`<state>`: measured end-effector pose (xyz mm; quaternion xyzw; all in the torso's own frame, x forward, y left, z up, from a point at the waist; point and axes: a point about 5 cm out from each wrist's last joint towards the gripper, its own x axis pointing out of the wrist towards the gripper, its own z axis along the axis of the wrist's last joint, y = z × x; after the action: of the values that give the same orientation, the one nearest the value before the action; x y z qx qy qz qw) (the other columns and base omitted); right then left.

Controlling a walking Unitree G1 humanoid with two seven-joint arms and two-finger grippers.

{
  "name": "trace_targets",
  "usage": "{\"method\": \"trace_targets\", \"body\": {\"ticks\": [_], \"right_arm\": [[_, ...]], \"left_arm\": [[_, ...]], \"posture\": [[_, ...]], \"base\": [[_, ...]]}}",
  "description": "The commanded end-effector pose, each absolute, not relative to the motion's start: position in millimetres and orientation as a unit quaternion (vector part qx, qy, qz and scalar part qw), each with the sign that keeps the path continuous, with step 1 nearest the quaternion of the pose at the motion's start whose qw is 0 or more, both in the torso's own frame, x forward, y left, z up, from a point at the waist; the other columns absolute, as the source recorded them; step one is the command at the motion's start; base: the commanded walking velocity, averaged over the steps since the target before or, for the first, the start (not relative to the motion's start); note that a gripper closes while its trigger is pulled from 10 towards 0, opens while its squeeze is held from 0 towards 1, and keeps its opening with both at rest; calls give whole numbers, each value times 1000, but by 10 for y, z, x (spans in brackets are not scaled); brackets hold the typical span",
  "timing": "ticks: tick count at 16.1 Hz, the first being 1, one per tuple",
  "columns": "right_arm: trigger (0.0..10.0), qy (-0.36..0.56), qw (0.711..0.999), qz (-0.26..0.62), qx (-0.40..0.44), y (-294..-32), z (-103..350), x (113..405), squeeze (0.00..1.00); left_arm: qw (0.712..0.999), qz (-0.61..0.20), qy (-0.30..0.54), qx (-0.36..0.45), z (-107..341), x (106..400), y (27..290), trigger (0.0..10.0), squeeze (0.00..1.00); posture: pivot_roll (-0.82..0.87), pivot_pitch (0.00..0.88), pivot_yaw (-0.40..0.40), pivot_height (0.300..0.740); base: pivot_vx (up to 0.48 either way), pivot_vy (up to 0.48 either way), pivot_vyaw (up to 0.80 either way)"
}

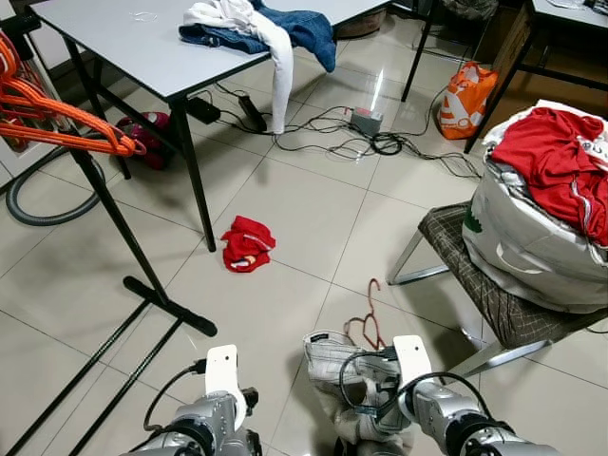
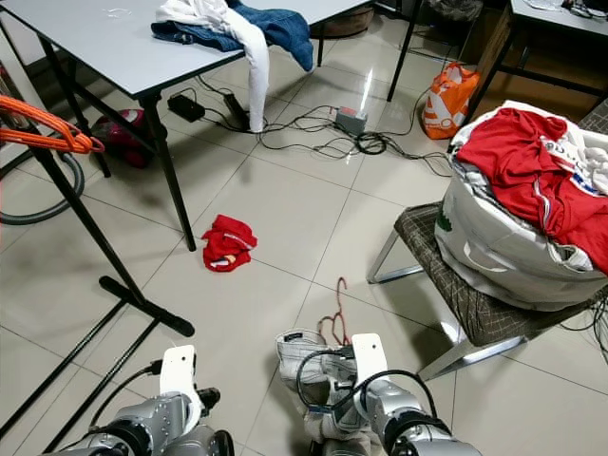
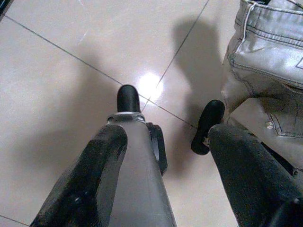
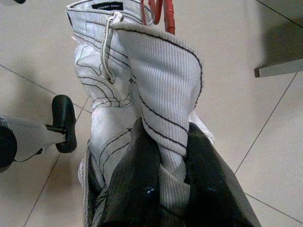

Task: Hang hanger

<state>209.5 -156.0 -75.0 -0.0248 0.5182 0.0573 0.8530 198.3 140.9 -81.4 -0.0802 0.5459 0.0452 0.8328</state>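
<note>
At the far left I see a black clothes rack [image 1: 114,223] with orange hangers [image 1: 66,119] on its bar. Behind it stands a grey table [image 1: 123,47], and a pile of clothes [image 1: 261,28] lies on its top, with one white sleeve hanging over the edge. On the tiled floor [image 1: 285,218] near the table leg lies a small red garment [image 1: 247,243].

My left gripper [image 3: 163,118] hangs low above the floor, beside the jeans; its two black fingers [image 3: 208,126] are apart and hold nothing.

Next to it, my right gripper [image 4: 163,189] is clamped on a fold of the pale grey jeans [image 4: 118,94]. The jeans hang down from the fingers, and their waistband is held up off the floor. A dark red hanger [image 1: 369,318] is at the waistband of the jeans, with its hook pointing away from me over the tiles. I cannot tell if it is clipped to the cloth or only lies against it.

At the right stands a chair [image 1: 475,275] with a checked seat, and on it sits a white bag [image 1: 532,237] full of red clothes [image 1: 551,157]. Behind, an orange bag [image 1: 464,95] and cables [image 1: 380,142] lie on the floor.
</note>
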Motion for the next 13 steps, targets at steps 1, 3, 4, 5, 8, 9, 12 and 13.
{"method": "trace_targets", "body": {"ticks": [1,3,4,5,8,9,12,13], "right_arm": [[0,526,848,59,-28,-1580,-769,2058,0],[0,526,848,61,-31,-1582,-771,2054,0],[0,526,847,66,-34,-1582,-771,2053,0],[0,525,848,67,-35,-1585,-771,2052,0],[0,524,849,66,-34,-1593,-772,2051,0],[0,521,851,55,-37,-1606,-769,2058,0],[0,521,851,51,-43,-1611,-767,2062,0],[0,522,850,50,-47,-1614,-768,2060,0]], "left_arm": [[833,37,546,-74,-806,1999,1399,10000,0],[833,36,547,-73,-808,1994,1401,10000,0],[833,35,547,-74,-811,1990,1400,10000,0],[833,34,547,-73,-812,1986,1398,10000,0],[833,31,548,-72,-818,1976,1388,10000,0],[833,30,548,-71,-819,1974,1384,10000,0],[833,29,548,-71,-822,1968,1375,10000,0],[833,28,548,-71,-823,1966,1372,10000,0]], "posture": [[13,15,-40,740],[9,11,-38,740],[7,8,-37,740],[6,6,-37,740],[5,7,-37,740],[5,7,-38,740],[4,5,-36,740],[4,6,-36,740]], "base": [[0,0,0],[0,0,0],[0,0,0],[0,0,0],[0,0,0],[0,0,0],[0,0,0],[0,0,0]]}}
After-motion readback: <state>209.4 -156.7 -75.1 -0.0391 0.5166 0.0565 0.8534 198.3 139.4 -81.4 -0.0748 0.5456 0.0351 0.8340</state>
